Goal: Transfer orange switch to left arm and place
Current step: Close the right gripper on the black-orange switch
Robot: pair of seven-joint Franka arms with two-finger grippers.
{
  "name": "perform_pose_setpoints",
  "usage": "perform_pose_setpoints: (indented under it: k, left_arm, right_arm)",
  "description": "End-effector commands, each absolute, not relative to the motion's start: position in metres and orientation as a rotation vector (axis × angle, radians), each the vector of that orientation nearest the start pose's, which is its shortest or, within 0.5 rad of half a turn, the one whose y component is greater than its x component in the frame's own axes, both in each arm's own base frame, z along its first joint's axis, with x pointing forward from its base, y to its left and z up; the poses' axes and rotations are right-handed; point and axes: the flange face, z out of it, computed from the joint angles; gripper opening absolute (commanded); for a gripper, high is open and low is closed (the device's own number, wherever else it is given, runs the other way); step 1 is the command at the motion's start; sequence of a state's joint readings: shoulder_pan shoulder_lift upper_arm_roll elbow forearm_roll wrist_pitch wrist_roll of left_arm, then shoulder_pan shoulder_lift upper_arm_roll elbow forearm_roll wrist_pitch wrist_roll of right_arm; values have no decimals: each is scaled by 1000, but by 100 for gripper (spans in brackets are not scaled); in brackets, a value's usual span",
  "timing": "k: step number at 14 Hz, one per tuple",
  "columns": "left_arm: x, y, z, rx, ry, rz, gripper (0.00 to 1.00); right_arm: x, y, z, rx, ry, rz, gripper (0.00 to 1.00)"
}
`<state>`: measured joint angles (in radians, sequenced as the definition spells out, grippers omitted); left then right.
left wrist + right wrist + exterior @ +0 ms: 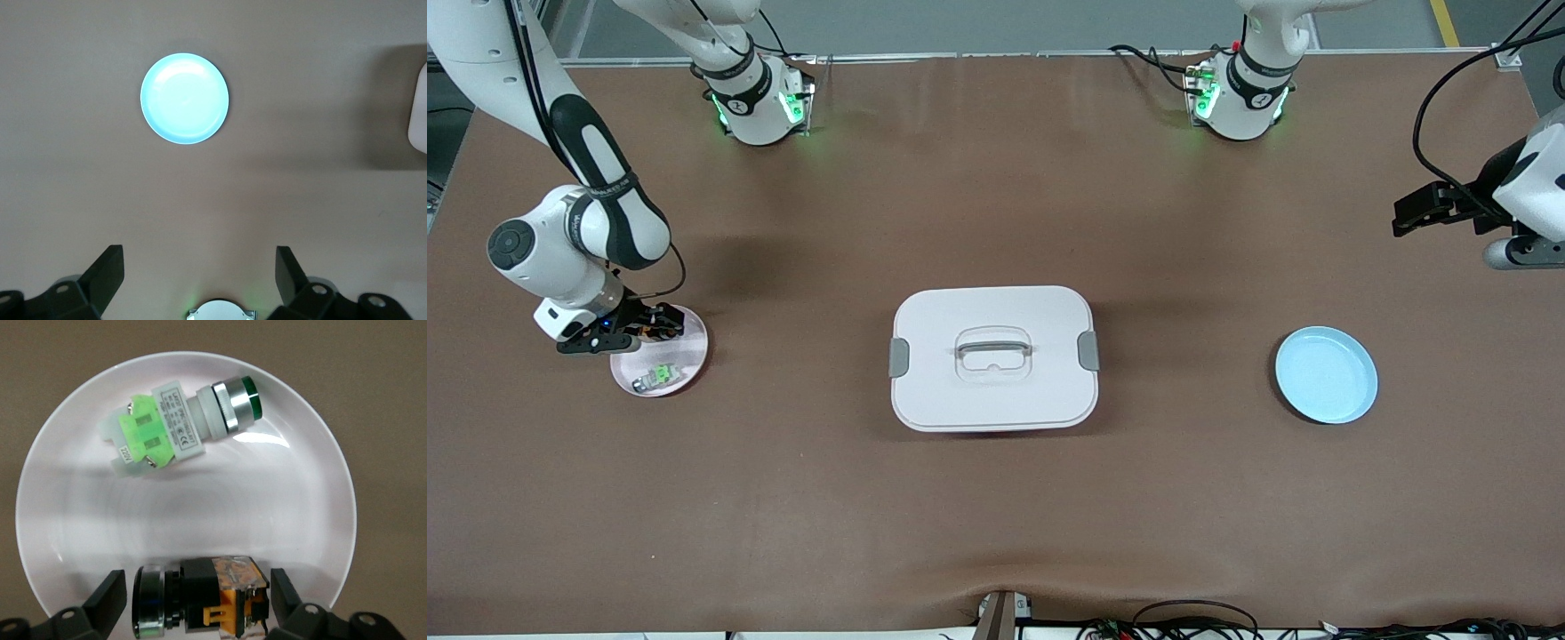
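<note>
The orange switch (213,587) lies on its side on the pink plate (80,520), black body with an orange end and a metal ring. My right gripper (197,597) is down at the plate with its fingers either side of the switch, open, with small gaps on both sides. In the front view the right gripper (645,327) is at the plate's edge nearest the right arm's base. The white box (993,356) sits mid-table. My left gripper (1409,218) waits open and empty, up in the air at the left arm's end; the left wrist view (199,273) shows bare table between its fingers.
A green-and-grey switch (177,427) lies on the same pink plate (694,356), nearer the front camera than the orange one. An empty light-blue plate (1325,374) sits toward the left arm's end and shows in the left wrist view (185,99). A box corner (420,113) shows there.
</note>
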<state>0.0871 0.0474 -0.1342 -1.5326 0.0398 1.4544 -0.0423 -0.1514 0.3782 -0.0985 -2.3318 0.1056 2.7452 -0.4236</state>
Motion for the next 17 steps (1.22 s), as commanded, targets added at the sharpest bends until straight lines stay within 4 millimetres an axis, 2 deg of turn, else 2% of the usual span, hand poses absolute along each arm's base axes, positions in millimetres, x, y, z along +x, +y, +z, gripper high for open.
perform_pose_setpoints:
  k: [1, 2, 5, 6, 11, 13, 17]
  left_arm:
    - [564, -16, 603, -3146, -31, 159, 100]
    - [566, -16, 601, -3163, -38, 164, 100]
    - [571, -20, 598, -3171, -29, 140, 100]
    - [573, -22, 594, -3171, -24, 147, 100]
    - [574, -21, 588, -3169, -29, 164, 100]
    - [575, -20, 586, -3167, -27, 171, 100]
    - [574, -18, 581, -3161, -31, 188, 100]
  right_arm:
    - [508, -135, 179, -3134, -150, -81, 58]
    - [508, -135, 179, -3133, -153, -79, 46]
    - [511, -136, 181, -3134, -158, -88, 19]
    - [512, -135, 182, -3134, -160, -90, 17]
    - [514, -134, 193, -3129, -166, -88, 20]
    - [513, -132, 206, -3116, -167, -67, 20]
    - [512, -120, 243, -3085, -189, -25, 20]
